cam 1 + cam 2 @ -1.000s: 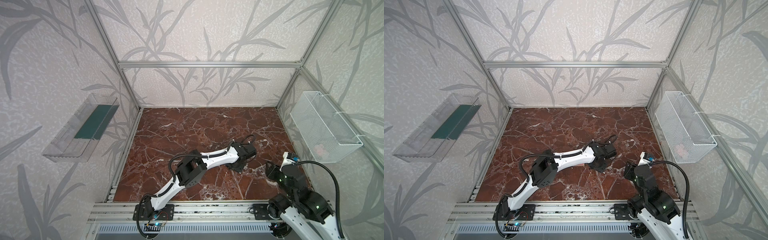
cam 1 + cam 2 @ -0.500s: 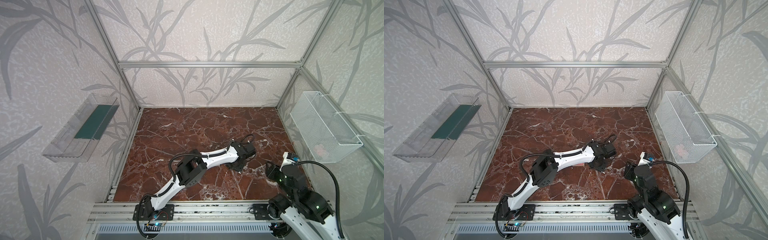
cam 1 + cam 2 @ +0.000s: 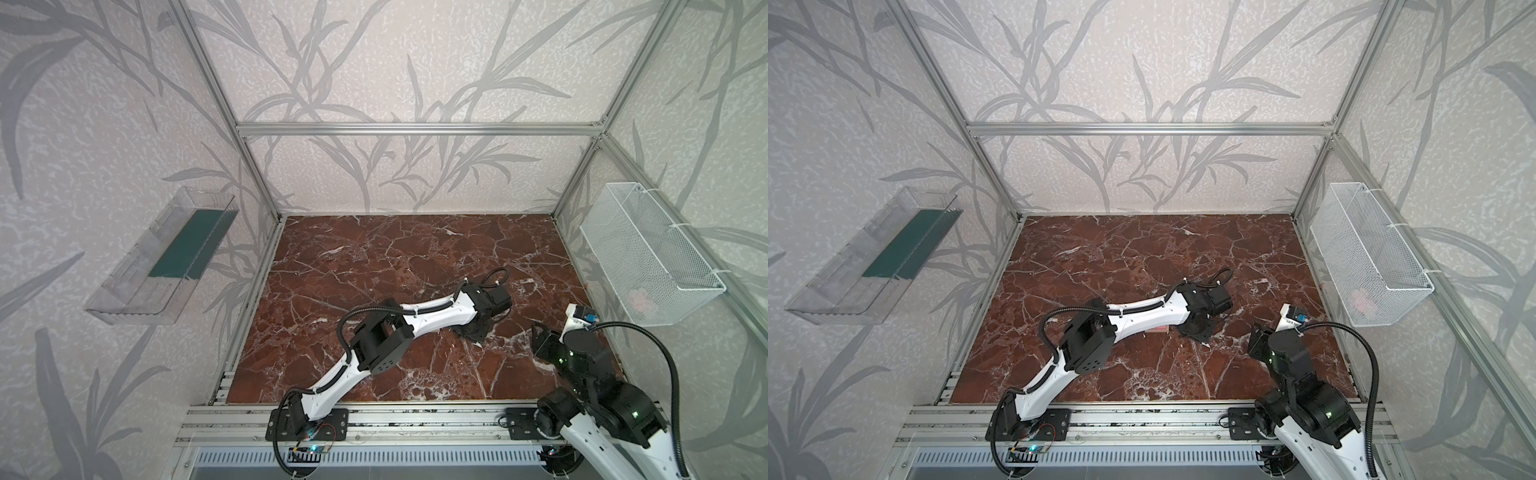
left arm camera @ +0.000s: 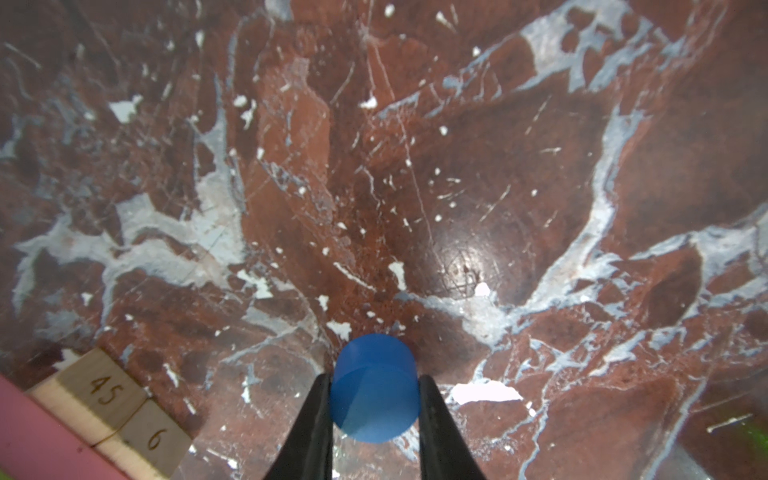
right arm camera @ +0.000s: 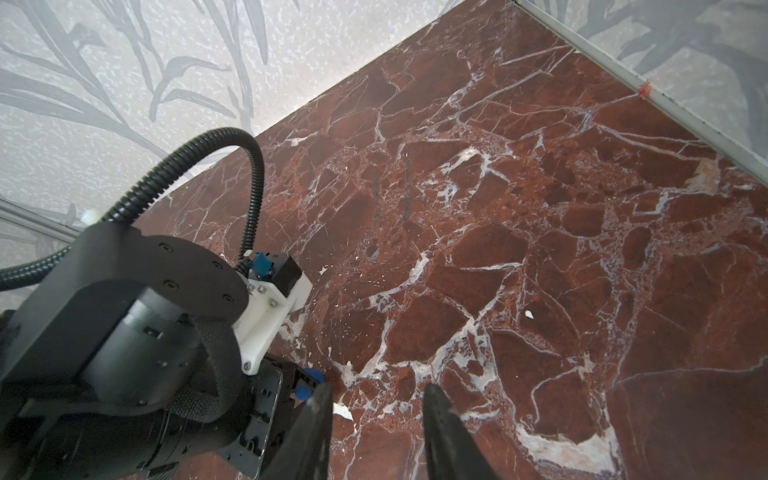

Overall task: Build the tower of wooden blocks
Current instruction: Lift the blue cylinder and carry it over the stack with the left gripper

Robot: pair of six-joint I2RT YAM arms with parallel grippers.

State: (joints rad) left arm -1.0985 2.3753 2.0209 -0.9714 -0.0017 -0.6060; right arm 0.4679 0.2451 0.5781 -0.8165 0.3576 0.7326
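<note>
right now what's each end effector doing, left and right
left end effector: closed on the blue disc
right end effector: open, holding nothing

L wrist view: pink bar + tan bars half out of frame

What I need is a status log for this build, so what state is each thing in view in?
Left gripper, shut on the blue disc.
Blue disc, upright, gripped at its sides.
Right gripper, open, empty.
Tan bars, flat, side by side, touching.
Pink bar, lying along the tan bars, mostly out of frame.
</note>
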